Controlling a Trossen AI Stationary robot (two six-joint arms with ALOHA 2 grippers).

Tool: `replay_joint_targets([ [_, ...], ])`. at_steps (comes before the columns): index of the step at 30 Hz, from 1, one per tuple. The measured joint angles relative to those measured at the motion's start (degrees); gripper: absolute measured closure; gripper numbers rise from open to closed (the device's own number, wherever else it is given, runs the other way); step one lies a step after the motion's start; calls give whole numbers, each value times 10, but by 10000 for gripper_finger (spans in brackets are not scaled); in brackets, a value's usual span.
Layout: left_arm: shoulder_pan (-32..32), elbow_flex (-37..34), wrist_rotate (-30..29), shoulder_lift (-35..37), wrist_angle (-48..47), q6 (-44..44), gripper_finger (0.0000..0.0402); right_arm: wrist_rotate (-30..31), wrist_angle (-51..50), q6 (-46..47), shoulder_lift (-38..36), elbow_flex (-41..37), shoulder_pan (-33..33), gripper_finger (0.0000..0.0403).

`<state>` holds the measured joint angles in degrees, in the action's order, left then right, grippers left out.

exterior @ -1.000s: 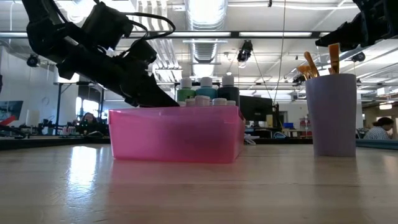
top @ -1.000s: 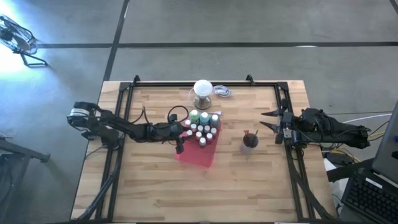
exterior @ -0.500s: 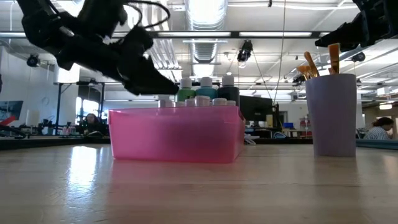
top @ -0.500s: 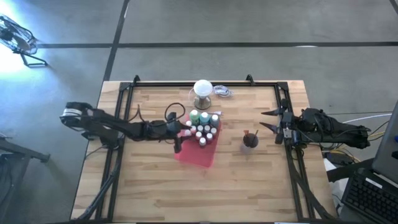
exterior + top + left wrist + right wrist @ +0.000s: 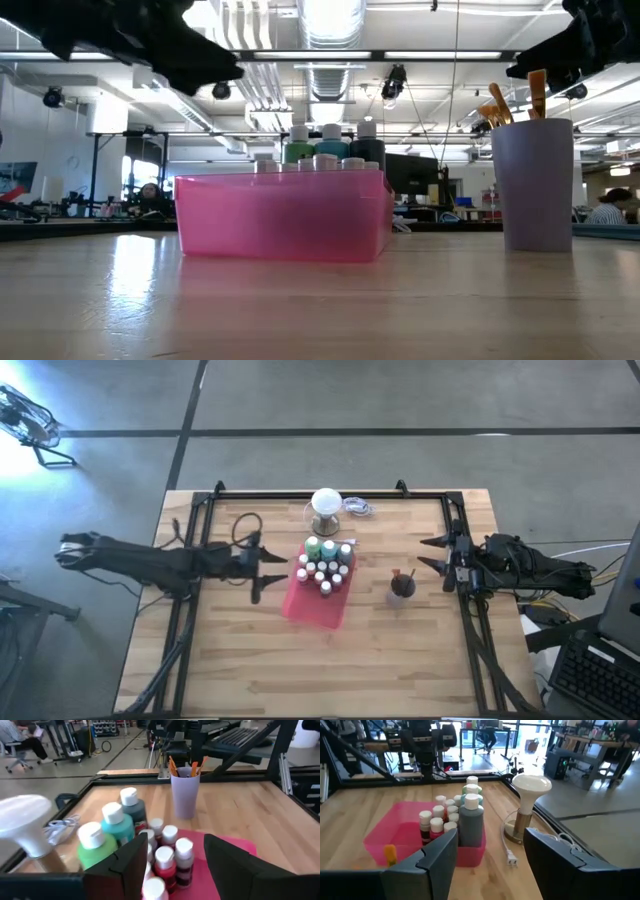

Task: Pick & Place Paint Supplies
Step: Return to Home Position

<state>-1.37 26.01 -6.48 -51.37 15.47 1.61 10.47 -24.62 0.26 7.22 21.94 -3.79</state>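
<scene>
Paint bottles (image 5: 323, 566), small and white-capped, with three larger green, teal and dark ones at the far end, stand packed inside the translucent pink rectangular plastic bin (image 5: 312, 610) on the wooden table (image 5: 400, 660). The left gripper (image 5: 268, 574) hovers just beside the bin's left side, above its rim, fingers partly open and holding nothing. Right of the bin stands a lilac plastic cup (image 5: 402, 588) holding thin orange-brown brushes (image 5: 537, 92). Beyond it the right gripper (image 5: 424, 553) waits near the table's edge, likewise partly open and empty.
</scene>
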Motion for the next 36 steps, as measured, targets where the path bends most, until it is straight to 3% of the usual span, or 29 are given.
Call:
replay_joint_targets([
  [9, 0, -2, 0, 157, -169, 28, 202, 0, 0, 11, 0, 0, 0, 161],
  [16, 0, -2, 0, 225, -173, 26, 202, 0, 0, 11, 0, 0, 0, 141],
  [31, 0, -1, 0, 256, -178, 26, 202, 1, -1, 12, 0, 0, 0, 98],
  [36, -1, -11, 16, 273, -198, -57, 202, 1, -1, 12, 0, 0, 0, 82],
])
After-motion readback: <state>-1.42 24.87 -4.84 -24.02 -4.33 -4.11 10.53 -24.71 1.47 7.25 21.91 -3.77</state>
